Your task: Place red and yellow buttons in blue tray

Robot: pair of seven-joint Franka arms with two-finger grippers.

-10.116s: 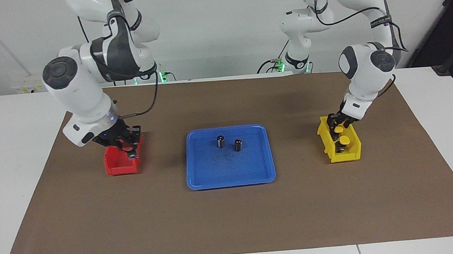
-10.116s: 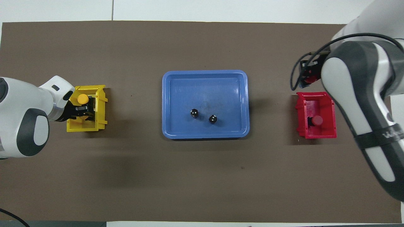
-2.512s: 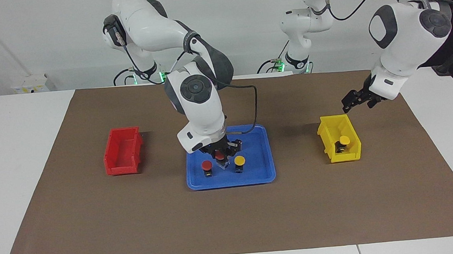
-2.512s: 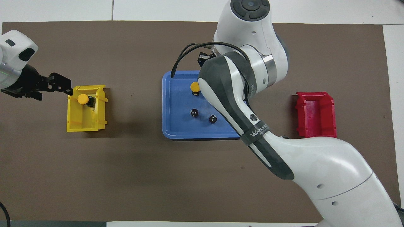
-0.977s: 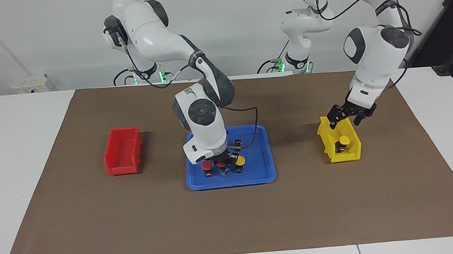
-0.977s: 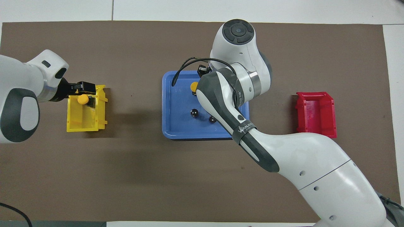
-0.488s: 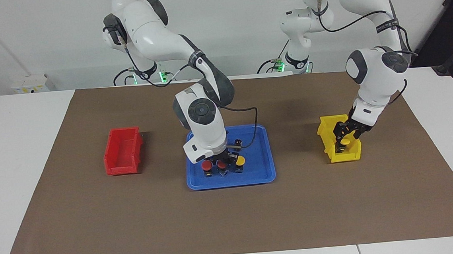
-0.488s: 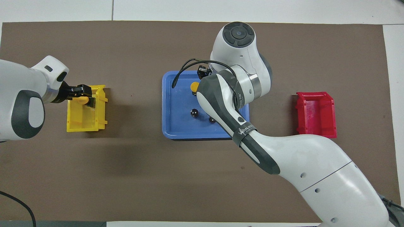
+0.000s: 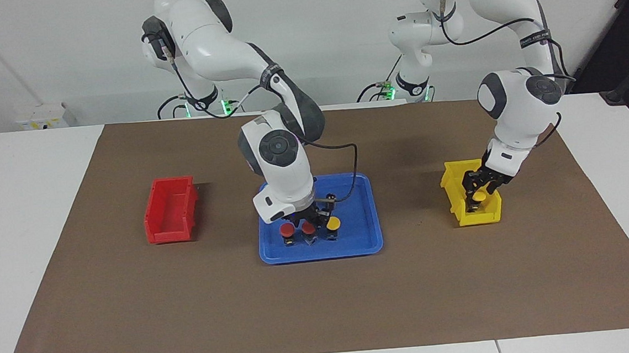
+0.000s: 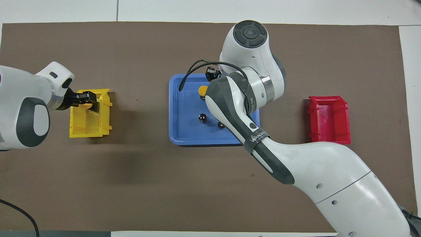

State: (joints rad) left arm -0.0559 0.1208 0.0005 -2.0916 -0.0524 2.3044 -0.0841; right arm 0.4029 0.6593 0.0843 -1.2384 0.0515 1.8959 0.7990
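Buttons first: you have three in the blue tray (image 9: 371,233) at mid-table, two red buttons (image 9: 286,231) and a yellow button (image 9: 333,223) in a row. Your right gripper (image 9: 308,224) sits low over the middle red one, jaws parted around it; grip unclear. Two dark cylinders (image 10: 202,118) crowd the same tray. Your left gripper (image 9: 478,194) is down in the yellow bin (image 9: 453,180), jaws closing around the last yellow button (image 9: 479,195). The red bin (image 9: 170,211) sits toward the right arm's end.
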